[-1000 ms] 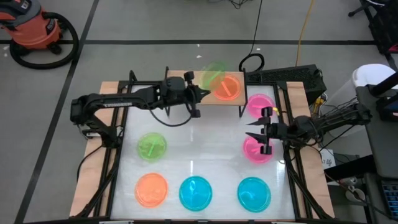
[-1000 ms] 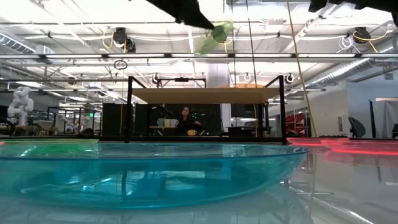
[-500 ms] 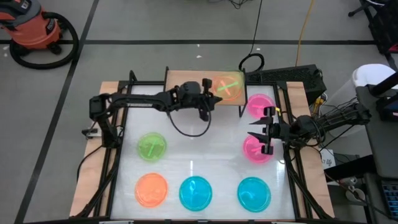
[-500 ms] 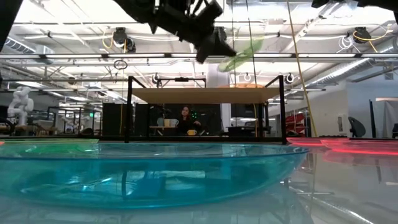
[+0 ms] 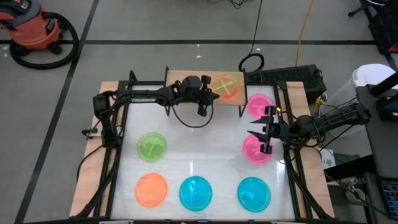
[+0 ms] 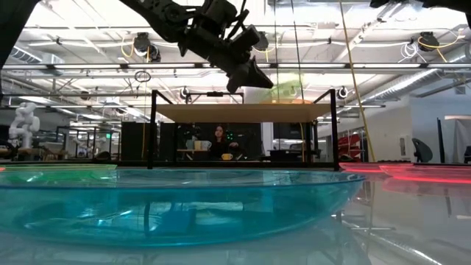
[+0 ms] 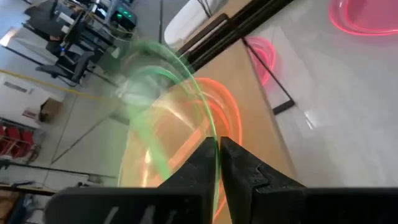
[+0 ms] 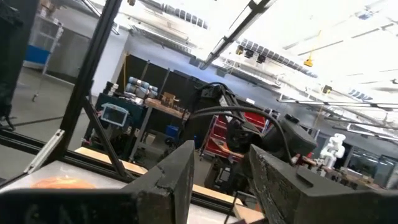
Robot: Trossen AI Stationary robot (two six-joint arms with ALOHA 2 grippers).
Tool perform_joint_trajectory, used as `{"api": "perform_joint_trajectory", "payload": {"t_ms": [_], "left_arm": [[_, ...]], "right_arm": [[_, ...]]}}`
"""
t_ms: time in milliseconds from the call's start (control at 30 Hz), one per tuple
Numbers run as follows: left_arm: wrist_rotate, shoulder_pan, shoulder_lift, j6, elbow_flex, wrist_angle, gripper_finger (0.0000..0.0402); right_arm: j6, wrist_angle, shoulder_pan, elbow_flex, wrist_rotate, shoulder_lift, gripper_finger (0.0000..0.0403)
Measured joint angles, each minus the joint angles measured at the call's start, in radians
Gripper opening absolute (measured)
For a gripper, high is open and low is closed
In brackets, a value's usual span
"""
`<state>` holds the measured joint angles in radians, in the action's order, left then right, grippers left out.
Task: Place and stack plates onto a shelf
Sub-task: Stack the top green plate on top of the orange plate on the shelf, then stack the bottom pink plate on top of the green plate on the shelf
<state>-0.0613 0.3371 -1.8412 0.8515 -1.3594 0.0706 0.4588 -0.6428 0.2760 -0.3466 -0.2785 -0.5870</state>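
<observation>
My left gripper (image 5: 210, 93) reaches over the shelf (image 5: 180, 79), a light-wood board on black legs at the table's far edge, and is starting to open on a green plate (image 5: 227, 86). That plate hangs tilted just over an orange plate (image 7: 231, 118) lying on the shelf's right half. In the low view the left gripper (image 6: 254, 76) and the green plate (image 6: 288, 84) sit above the shelf top (image 6: 221, 112). My right gripper (image 5: 254, 129) waits open near the table's right edge, above a pink plate (image 5: 256, 149). My left gripper has the green plate's rim (image 7: 212, 138) between its two slightly open fingers. It comes from the table's left, slanting down, and is at the near-left edge of the plate. The plate is tilted over the orange plate; whether the two plates touch, I cannot tell.
On the white table lie a second pink plate (image 5: 260, 104), a green plate (image 5: 152, 147), an orange plate (image 5: 152, 190) and two blue plates (image 5: 196, 193) (image 5: 254, 193). The shelf's left half is bare wood. A cable loop (image 5: 252, 62) sits behind the shelf.
My left gripper has moved toward the table's right and down toward the shelf, carrying the green plate. The plate has come from high and steeply tilted beyond the shelf's far edge to low over the orange plate, lying flatter. The gripper has begun to open.
</observation>
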Motion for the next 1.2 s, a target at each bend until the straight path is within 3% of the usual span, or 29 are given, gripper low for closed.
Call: {"api": "perform_joint_trajectory", "payload": {"t_ms": [300,433,833,1000,1200], "left_arm": [[0.009,0.0,0.0,-0.015,0.0,0.002,0.0079],[0.059,-0.002,0.0,-0.024,0.0,0.001,0.01],[0.109,-0.01,0.002,-0.11,0.0,0.004,0.0203],[0.201,-0.031,0.034,-0.159,0.001,-0.007,0.0213],[0.205,-0.072,0.187,-0.23,0.001,-0.018,0.0214]], "right_arm": [[0.007,0.003,0.0,0.0,-0.014,0.0,0.0137],[0.008,0.004,0.0,0.0,-0.014,0.0,0.0137],[0.008,0.008,0.0,0.0,-0.014,0.0,0.0137],[0.007,0.031,0.0,0.0,-0.024,0.0,0.0137],[0.001,0.079,0.0,0.0,-0.122,0.0,0.0137]]}}
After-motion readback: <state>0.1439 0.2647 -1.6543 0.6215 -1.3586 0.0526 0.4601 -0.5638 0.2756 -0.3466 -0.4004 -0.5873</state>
